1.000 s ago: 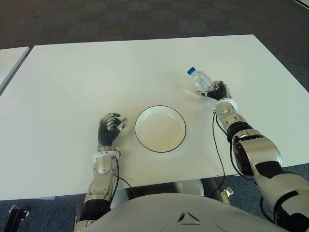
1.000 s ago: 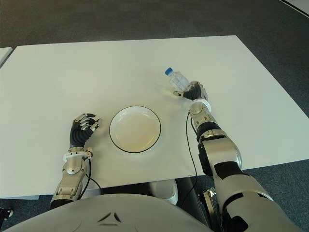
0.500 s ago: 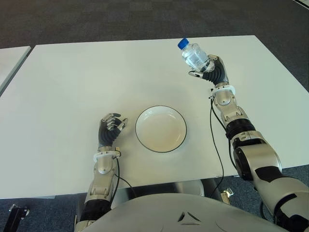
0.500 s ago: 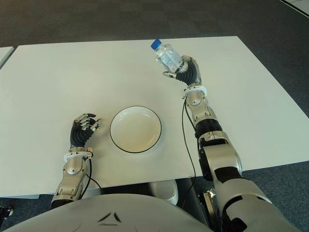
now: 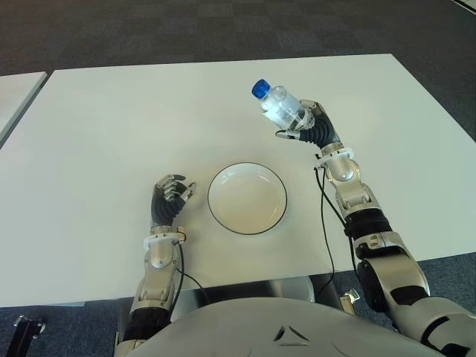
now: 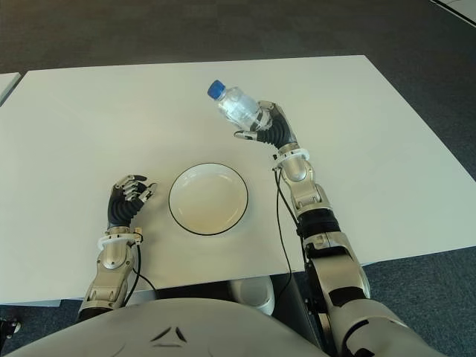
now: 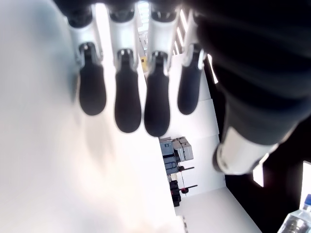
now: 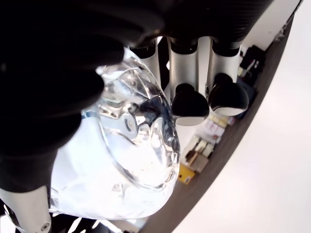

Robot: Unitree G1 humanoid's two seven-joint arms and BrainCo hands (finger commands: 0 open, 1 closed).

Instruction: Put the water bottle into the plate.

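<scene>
A clear water bottle (image 5: 281, 109) with a blue cap is held tilted in the air, cap pointing up and to the left. My right hand (image 5: 306, 126) is shut on the bottle's lower part; its wrist view shows the fingers (image 8: 201, 99) wrapped round the bottle (image 8: 116, 160). The bottle hangs above the table behind and to the right of a white plate (image 5: 247, 198) with a dark rim, which has nothing in it. My left hand (image 5: 170, 199) shows to the left of the plate with its fingers curled and nothing in them.
The white table (image 5: 119, 134) spreads wide on all sides of the plate. Another white table's edge (image 5: 15, 93) shows at the far left. Dark carpet lies beyond the far edge.
My right hand has lifted the bottle off the table and carried it to the left, towards the plate. The left hand has not moved.
</scene>
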